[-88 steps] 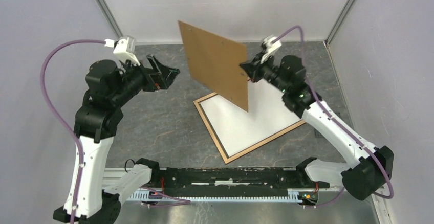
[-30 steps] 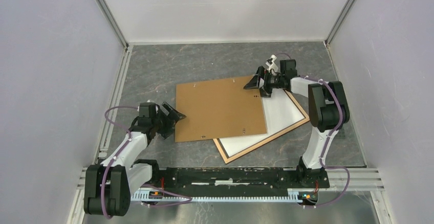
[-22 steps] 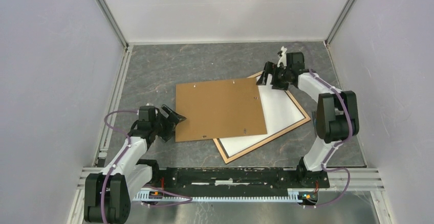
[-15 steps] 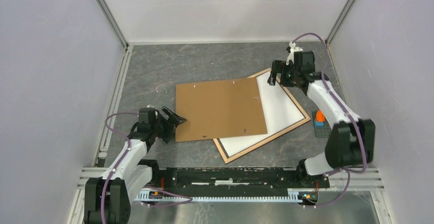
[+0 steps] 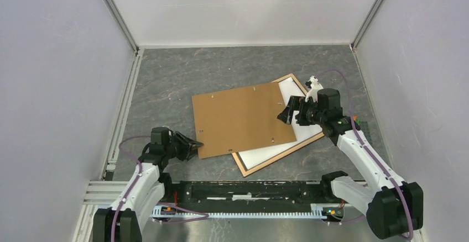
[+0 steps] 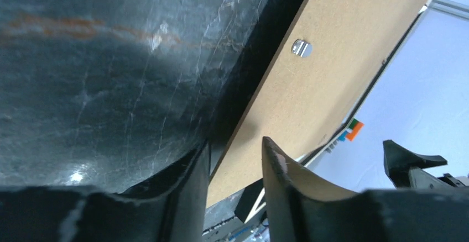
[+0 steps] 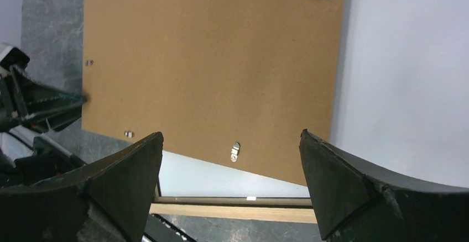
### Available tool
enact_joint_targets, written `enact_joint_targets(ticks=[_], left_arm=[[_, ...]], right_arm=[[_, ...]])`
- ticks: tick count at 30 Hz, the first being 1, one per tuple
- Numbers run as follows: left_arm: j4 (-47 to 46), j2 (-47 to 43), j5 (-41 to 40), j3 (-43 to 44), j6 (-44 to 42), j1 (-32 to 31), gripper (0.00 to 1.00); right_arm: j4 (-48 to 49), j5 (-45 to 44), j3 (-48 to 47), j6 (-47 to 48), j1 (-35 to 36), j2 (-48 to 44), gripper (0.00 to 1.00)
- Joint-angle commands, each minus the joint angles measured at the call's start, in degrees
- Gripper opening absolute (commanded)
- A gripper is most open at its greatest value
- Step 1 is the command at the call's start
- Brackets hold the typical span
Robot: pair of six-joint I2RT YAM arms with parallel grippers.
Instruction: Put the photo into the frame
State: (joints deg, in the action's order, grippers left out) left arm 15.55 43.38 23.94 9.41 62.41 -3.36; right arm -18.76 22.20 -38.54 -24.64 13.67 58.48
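Plainly the photo [image 5: 265,154] lies white back up inside the frame [image 7: 232,211], flat on the counter [image 5: 166,87]. It is half covered by the backing board [image 5: 243,117], and only its strips beyond the board's right and near edges show.

It looks thin, light and bendy, with a glossy face that would mark or crease under a hard pinch. Lying flush inside the rails, it gives the fingers no edge to catch, so I would leave it alone and handle the stiffer pieces. The frame's rails are slim but rigid. A grip across the rail just past the board's near edge should hold, though the frame may skid on the smooth stone.

The board seems stiff and light, best held at a corner or edge, away from its small metal tabs [image 6: 301,47].

The left hand [image 6: 235,167] is closed to a narrow gap at the board's near-left corner, not yet pinching it. The right hand [image 7: 229,170] hangs spread wide above the board's right edge, holding nothing.
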Motion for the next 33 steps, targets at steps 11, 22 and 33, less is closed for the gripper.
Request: enact_joint_targets(ticks=[11, 22, 33], left_arm=[[-18.9, -11.0, 13.6, -4.3, 10.4, -0.8, 0.47], [-33.4, 1.8, 17.1, -2.9, 10.9, -3.9, 0.39], [-30.1, 0.4, 4.4, 0.3, 7.3, -17.0, 0.02]], right_arm=[[-1.4, -6.6, -3.3, 6.3, -5.7, -1.1, 0.98], [1.0, -4.5, -1.5, 5.3, -6.4, -0.5, 0.98], [-0.4, -8.0, -2.3, 7.7, -7.1, -0.6, 0.98]])
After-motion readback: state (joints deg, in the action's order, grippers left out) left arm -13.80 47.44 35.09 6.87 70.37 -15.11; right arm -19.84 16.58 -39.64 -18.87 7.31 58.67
